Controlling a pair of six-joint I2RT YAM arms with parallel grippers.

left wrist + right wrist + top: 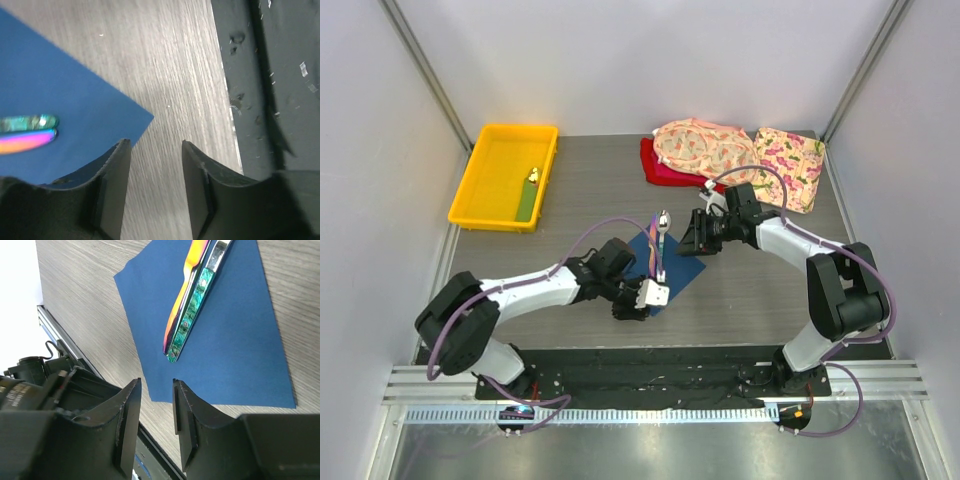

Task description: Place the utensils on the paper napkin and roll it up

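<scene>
1. While no fold or roll shows yet, I count the first half of the task done: the utensils (659,255) lie bundled side by side on the paper napkin (682,272). The napkin lies flat and open on the table (770,290).
2. Location: the napkin is at mid-table between my two arms, set cornerwise, with one corner toward the bases.
3. Long axis: the utensils run near-to-far, roughly along the napkin's diagonal. The spoon bowl (663,222) points away from the bases, at or just past the far corner. The coloured handle ends point toward the bases and stop short of the near corner.
4. Left gripper (152,150): jaws apart with nothing between them, low at the napkin's near corner, one finger over the sheet's edge.
5. Right gripper (156,385): jaws apart by a narrow gap and empty, just beside the napkin's right edge.
6. Outstanding, by my reckoning: catch a corner, fold it over the handles, and roll across the long axis.
</scene>
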